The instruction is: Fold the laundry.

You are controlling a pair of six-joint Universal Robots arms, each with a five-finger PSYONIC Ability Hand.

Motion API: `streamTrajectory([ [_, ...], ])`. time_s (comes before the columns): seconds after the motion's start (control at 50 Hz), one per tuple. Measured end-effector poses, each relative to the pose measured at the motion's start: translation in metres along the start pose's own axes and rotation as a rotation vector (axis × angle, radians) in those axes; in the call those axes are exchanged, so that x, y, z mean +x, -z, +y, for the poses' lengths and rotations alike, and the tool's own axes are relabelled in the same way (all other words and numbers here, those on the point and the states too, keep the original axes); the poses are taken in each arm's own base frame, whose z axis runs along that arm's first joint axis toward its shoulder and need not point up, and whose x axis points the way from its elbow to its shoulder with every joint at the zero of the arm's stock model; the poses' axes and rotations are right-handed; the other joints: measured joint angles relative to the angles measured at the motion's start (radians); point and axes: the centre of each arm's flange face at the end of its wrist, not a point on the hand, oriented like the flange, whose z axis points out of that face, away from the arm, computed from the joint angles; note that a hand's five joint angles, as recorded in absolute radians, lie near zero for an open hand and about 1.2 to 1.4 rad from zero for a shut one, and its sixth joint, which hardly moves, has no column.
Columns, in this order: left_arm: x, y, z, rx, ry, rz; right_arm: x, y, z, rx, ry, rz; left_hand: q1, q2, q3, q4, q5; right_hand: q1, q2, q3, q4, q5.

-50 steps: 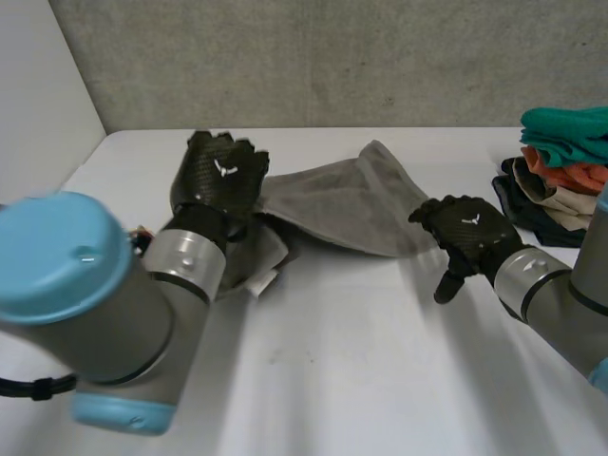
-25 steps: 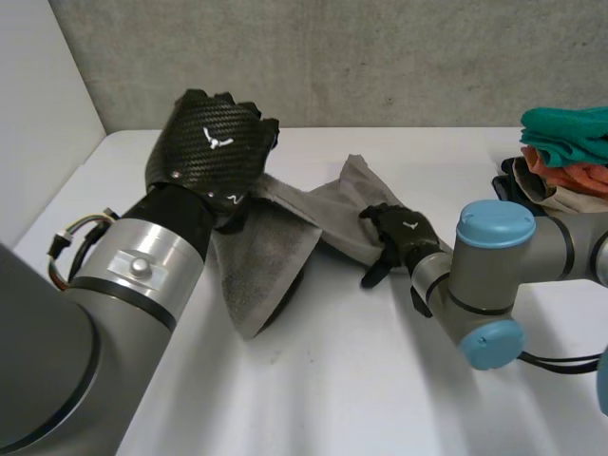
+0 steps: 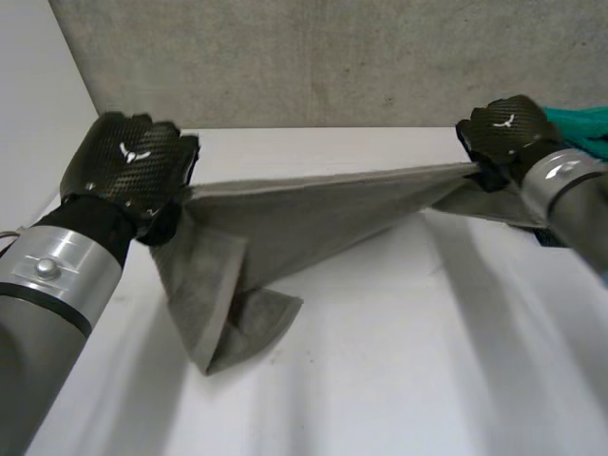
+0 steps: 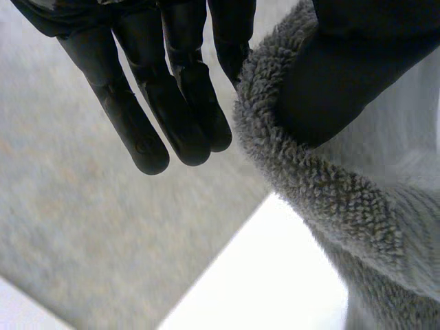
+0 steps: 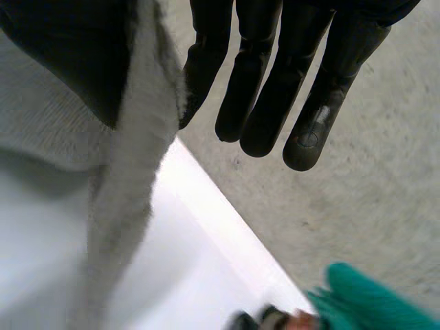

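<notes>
Right now I hold the grey towel (image 3: 313, 218) stretched above the white table (image 3: 418, 370), my left hand (image 3: 128, 166) pinching one top corner and my right hand (image 3: 503, 133) apparently the other, thumb against fingers, its lower end trailing, so next I should lay it flat.

a towel (image 3: 313, 218) strung between left hand (image 3: 128, 171) and right hand (image 3: 503, 133) bars the rear worktop (image 3: 427, 361), its left end trailing down; near side open; clothes pile (image 3: 579, 128) crowds the right hand.
</notes>
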Motion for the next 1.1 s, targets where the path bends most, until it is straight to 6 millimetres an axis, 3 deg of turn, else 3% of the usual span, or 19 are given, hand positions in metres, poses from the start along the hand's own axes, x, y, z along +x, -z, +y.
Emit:
streamTrajectory([
  [0.02, -0.003, -0.002, 0.008, -0.041, -0.005, 0.008, 0.006, 0.018, -0.013, -0.032, 0.105, -0.034, 0.0, 0.0, 0.0, 0.0, 0.0, 0.0, 0.0, 0.0, 0.0, 0.0],
  [0.04, -0.003, -0.002, 0.008, -0.041, -0.005, 0.008, 0.006, 0.018, -0.013, -0.032, 0.105, -0.034, 0.0, 0.0, 0.0, 0.0, 0.0, 0.0, 0.0, 0.0, 0.0, 0.0],
  [0.08, -0.006, -0.005, 0.021, -0.1, -0.01, 0.037, 0.011, 0.045, -0.028, -0.091, 0.208, -0.084, 0.0, 0.0, 0.0, 0.0, 0.0, 0.0, 0.0, 0.0, 0.0, 0.0],
  [0.18, -0.003, -0.013, 0.042, -0.173, -0.003, 0.118, 0.009, 0.081, -0.038, -0.186, 0.277, -0.165, 0.0, 0.0, 0.0, 0.0, 0.0, 0.0, 0.0, 0.0, 0.0, 0.0],
  [0.2, 0.001, -0.019, 0.053, -0.205, 0.004, 0.165, 0.004, 0.095, -0.038, -0.243, 0.293, -0.215, 0.0, 0.0, 0.0, 0.0, 0.0, 0.0, 0.0, 0.0, 0.0, 0.0],
  [0.3, 0.015, -0.039, 0.083, -0.277, 0.013, 0.255, -0.008, 0.104, -0.024, -0.339, 0.325, -0.311, 0.0, 0.0, 0.0, 0.0, 0.0, 0.0, 0.0, 0.0, 0.0, 0.004],
  [0.38, 0.023, -0.068, 0.103, -0.303, -0.008, 0.287, -0.017, 0.085, -0.007, -0.386, 0.349, -0.338, 0.0, 0.0, 0.0, 0.0, 0.0, 0.0, 0.0, 0.0, 0.0, 0.006],
  [0.48, 0.02, -0.126, 0.108, -0.21, -0.087, 0.241, -0.011, 0.026, 0.006, -0.324, 0.391, -0.183, 0.0, 0.0, 0.0, 0.0, 0.0, 0.0, 0.0, 0.0, 0.0, 0.006],
  [0.54, 0.0, -0.168, 0.086, -0.031, -0.151, 0.122, 0.004, -0.017, -0.008, -0.16, 0.418, 0.018, 0.0, 0.0, 0.001, 0.0, 0.0, 0.0, 0.0, 0.0, 0.0, 0.006],
  [0.56, -0.004, -0.173, 0.081, 0.002, -0.16, 0.099, 0.007, -0.022, -0.011, -0.131, 0.421, 0.05, 0.0, 0.0, 0.001, 0.0, 0.0, 0.0, 0.0, 0.0, 0.0, 0.006],
  [0.58, -0.015, -0.188, 0.066, 0.1, -0.183, 0.03, 0.016, -0.036, -0.023, -0.043, 0.428, 0.141, 0.0, 0.0, 0.001, 0.0, 0.0, 0.0, 0.0, 0.0, 0.0, 0.006],
  [0.66, -0.044, -0.209, 0.025, 0.338, -0.22, -0.136, 0.036, -0.056, -0.053, 0.157, 0.438, 0.332, 0.0, 0.0, 0.001, 0.0, 0.0, 0.0, 0.0, 0.0, 0.0, 0.006],
  [0.72, -0.063, -0.214, -0.006, 0.512, -0.234, -0.25, 0.05, -0.062, -0.078, 0.306, 0.442, 0.465, 0.0, 0.0, 0.001, 0.0, 0.0, 0.0, 0.0, 0.0, 0.0, 0.006],
  [0.82, -0.069, -0.208, -0.014, 0.573, -0.196, -0.273, 0.046, -0.056, -0.091, 0.361, 0.438, 0.484, 0.0, 0.0, 0.001, 0.0, 0.009, 0.0, 0.0, 0.0, 0.0, 0.011],
  [0.9, -0.057, -0.196, 0.009, 0.498, -0.131, -0.213, 0.024, -0.044, -0.084, 0.323, 0.427, 0.405, 0.0, 0.0, 0.001, 0.001, 0.014, 0.0, 0.0, 0.0, 0.0, 0.013],
  [0.98, -0.039, -0.182, 0.041, 0.382, -0.096, -0.143, 0.004, -0.034, -0.061, 0.251, 0.415, 0.318, 0.0, 0.0, 0.001, 0.003, 0.014, 0.0, 0.0, 0.0, 0.0, 0.013],
  [1.04, -0.019, -0.164, 0.076, 0.25, -0.072, -0.068, -0.016, -0.024, -0.031, 0.161, 0.398, 0.231, 0.0, 0.001, 0.001, 0.003, 0.014, 0.0, 0.0, 0.0, 0.0, 0.014],
  [1.1, -0.009, -0.155, 0.091, 0.188, -0.064, -0.034, -0.024, -0.019, -0.018, 0.121, 0.389, 0.195, 0.0, 0.002, 0.004, 0.004, 0.014, 0.0, 0.0, 0.0, 0.0, 0.014],
])
